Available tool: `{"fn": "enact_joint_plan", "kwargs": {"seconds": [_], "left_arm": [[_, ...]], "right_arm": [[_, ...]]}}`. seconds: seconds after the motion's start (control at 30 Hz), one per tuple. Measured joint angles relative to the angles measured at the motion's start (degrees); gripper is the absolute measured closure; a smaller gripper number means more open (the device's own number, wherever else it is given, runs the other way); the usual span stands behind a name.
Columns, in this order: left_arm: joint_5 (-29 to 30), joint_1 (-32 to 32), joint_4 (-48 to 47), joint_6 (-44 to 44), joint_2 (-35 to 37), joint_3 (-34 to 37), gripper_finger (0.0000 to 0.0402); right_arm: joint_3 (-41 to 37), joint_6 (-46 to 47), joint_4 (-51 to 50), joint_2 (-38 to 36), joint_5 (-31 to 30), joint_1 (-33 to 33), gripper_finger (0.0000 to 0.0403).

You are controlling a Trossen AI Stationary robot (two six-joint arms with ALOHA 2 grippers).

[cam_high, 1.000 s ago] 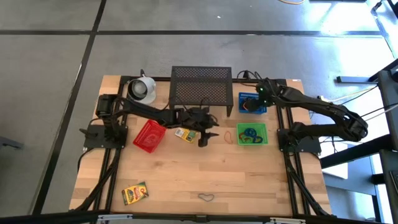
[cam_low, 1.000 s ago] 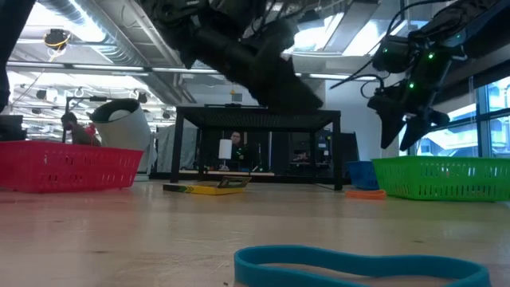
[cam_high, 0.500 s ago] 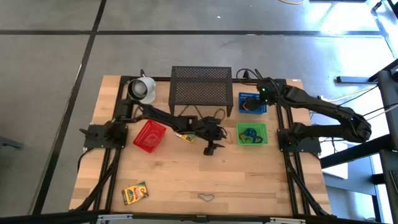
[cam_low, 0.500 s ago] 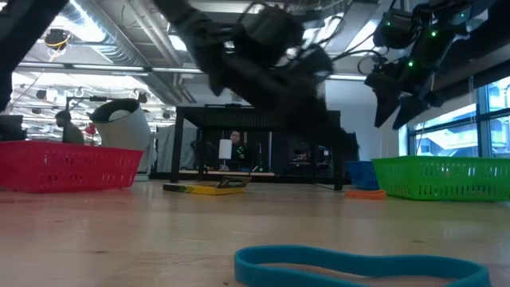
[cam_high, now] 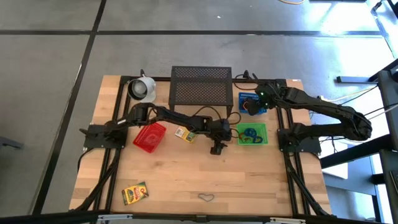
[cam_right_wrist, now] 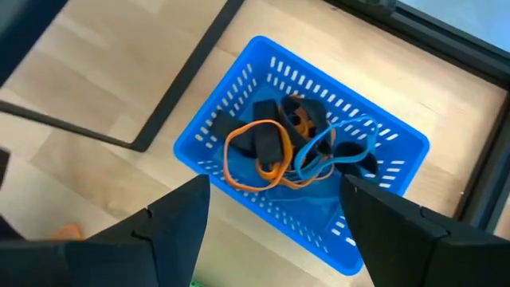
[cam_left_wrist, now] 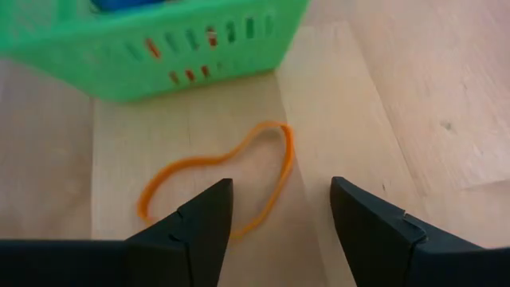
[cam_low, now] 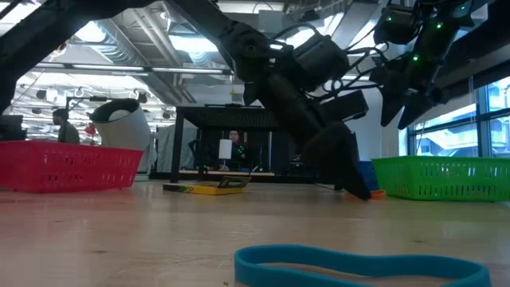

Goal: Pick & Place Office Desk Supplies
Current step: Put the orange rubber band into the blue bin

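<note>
The wooden tabletop [cam_high: 249, 180] carries a black mesh shelf [cam_high: 201, 85] at the back, with a red basket and a green basket spread in front of it and a blue basket to its right. The left end effector [cam_left_wrist: 280, 219] hangs low just beside the green basket, fingers spread and grasping nothing, over an orange loop [cam_left_wrist: 219, 179] lying flat on the wood. The right end effector [cam_right_wrist: 275, 219] hovers above the blue basket, released and empty; orange and blue loops and black blocks lie inside. A blue loop [cam_low: 358, 265] rests near the tabletop's front edge.
</note>
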State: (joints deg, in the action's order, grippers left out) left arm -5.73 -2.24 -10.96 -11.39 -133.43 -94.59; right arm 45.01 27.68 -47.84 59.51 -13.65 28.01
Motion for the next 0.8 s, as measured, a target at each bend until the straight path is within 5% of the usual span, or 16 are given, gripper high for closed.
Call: {"fn": "enact_joint_plan", "kwargs": {"seconds": [0.6, 0.8], "left_arm": [[-1.21, -0.76, -7.10, 2.76, -0.33, 0.07, 0.0384], [-2.69, -0.51, -6.15, 4.80, 1.10, 0.35, 0.0400]], "right_arm": [[0.02, 0.41, 1.51, -0.57, -1.83, -6.58, 0.0123], [2.59, 0.22, 1.54, -2.92, -4.70, -8.89, 0.0123]]}}
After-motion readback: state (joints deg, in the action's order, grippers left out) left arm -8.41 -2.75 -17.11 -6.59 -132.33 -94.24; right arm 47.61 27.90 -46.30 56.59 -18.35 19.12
